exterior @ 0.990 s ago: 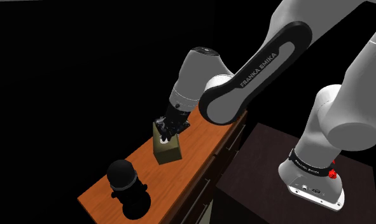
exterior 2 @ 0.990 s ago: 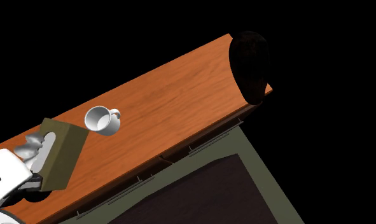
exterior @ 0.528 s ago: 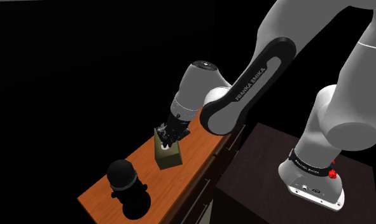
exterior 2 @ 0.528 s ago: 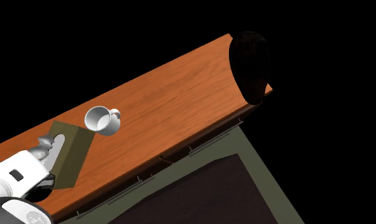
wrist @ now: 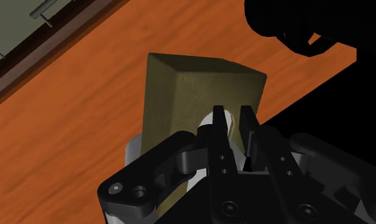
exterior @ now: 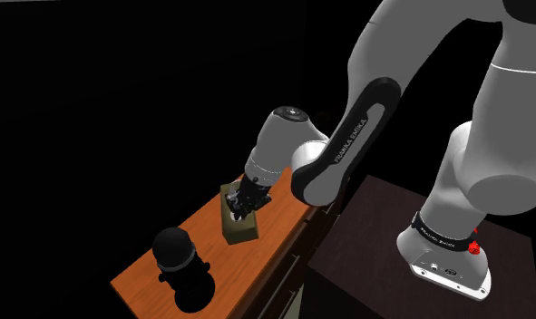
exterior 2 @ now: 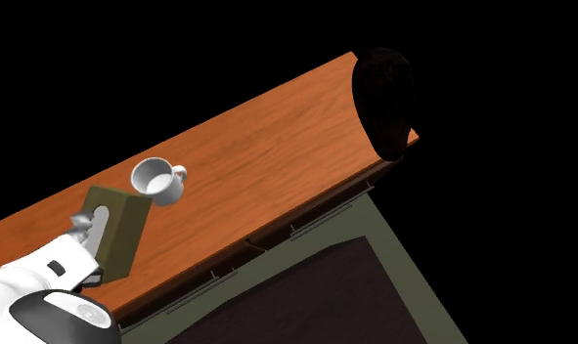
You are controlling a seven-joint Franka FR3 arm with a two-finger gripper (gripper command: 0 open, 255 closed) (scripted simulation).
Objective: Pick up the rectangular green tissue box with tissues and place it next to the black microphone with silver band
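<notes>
Olive-green and upright, the tissue box (exterior: pixel 239 217) is directly under the claw (exterior: pixel 239 207) and well apart from the black microphone (exterior: pixel 177 258), with a stretch of bare wooden worktop (exterior: pixel 139 276) between them. A silver band can be made out on the microphone.

In the wrist view the claw (wrist: pixel 231 127) is narrowed to a slim gap around the white tissue tuft (wrist: pixel 221 118) on the top face of the box (wrist: pixel 199 89). The box therefore appears to be held from above. I cannot tell whether its base is clear of the wood.

The long axis of the box runs roughly in line with the claw. In the second exterior view the box (exterior 2: pixel 120 227) looks tipped rather than square to the worktop (exterior 2: pixel 257 166). A white mug (exterior 2: pixel 157 182) sits just beside the box on the side away from the microphone (exterior 2: pixel 384 98).

From the claw, the microphone (wrist: pixel 294 22) lies beyond the box along the worktop's length. I judge the coming move to be a carry that way, and it will not need to pass the mug.

The arm (exterior: pixel 347 136) slants down from the stand (exterior: pixel 375 245), with the wrist bent so the hand points down onto the box.
</notes>
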